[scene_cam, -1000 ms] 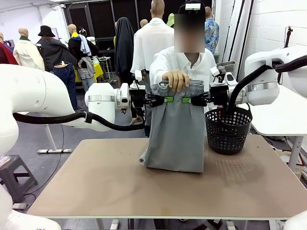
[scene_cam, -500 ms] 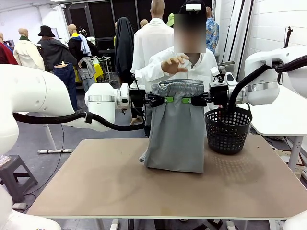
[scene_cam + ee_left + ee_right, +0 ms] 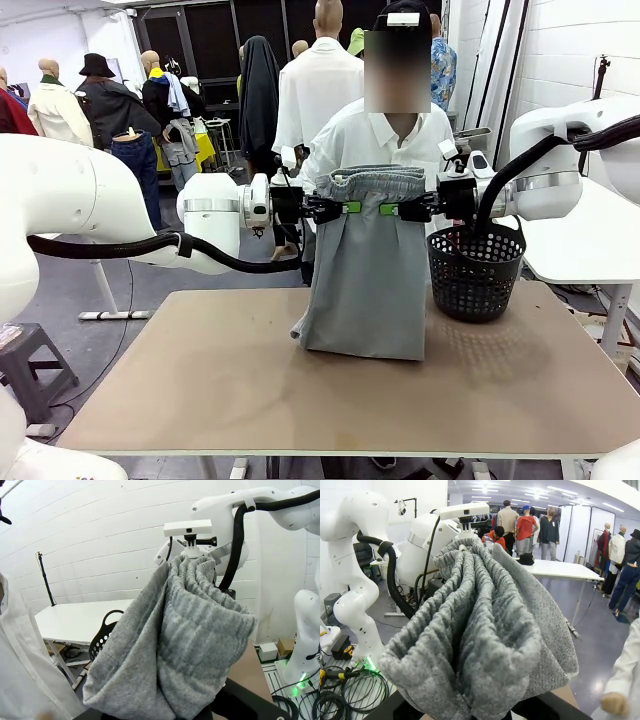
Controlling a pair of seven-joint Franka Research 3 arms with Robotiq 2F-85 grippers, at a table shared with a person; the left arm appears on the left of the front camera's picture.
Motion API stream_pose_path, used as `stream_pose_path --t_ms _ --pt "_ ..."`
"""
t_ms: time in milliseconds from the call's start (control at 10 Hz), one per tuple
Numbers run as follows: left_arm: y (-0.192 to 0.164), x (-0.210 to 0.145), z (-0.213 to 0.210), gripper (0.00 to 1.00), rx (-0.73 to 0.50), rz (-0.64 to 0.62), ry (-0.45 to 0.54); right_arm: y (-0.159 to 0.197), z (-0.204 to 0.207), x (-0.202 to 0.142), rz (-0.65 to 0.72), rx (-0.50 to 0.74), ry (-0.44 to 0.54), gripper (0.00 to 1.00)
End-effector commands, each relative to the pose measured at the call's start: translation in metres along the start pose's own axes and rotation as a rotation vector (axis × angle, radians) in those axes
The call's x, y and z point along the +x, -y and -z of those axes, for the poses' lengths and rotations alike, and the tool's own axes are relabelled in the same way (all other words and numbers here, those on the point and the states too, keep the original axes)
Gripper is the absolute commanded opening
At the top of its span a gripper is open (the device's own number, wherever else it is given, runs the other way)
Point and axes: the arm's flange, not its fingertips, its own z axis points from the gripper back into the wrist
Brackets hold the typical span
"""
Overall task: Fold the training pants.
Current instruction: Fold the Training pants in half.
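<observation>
The light grey training pants [image 3: 367,280] hang upright by their gathered waistband, and the leg ends rest on the brown table [image 3: 250,390]. My left gripper [image 3: 340,207] is shut on the waistband's left end. At the other end my right gripper [image 3: 397,209] is shut on the waistband too. The bunched grey waistband [image 3: 185,640] looms close in the left wrist view, and the same elastic folds [image 3: 480,645] crowd the right wrist view. A person in a white shirt [image 3: 385,140] stands right behind the pants, hands down and hidden.
A black mesh basket [image 3: 475,270] stands on the table just right of the pants, under my right arm. A white side table [image 3: 590,240] is at the far right. The table's near half is bare.
The person's hand has let go of the waistband, risen to the chest, then dropped out of sight behind the pants. Both grippers and the pants have stayed still.
</observation>
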Motion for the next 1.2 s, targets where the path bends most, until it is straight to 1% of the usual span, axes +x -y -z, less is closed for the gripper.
stream_pose_path --t_ms 0,1100 --pt "0.0044 0.0008 -0.0003 0.0 -0.004 0.016 0.03 -0.0013 0.0008 0.0033 0.006 0.003 0.007 0.0" --pt "0.0044 0.0008 -0.0003 0.0 -0.004 0.016 0.03 -0.0013 0.0008 0.0033 0.006 0.003 0.007 0.0"
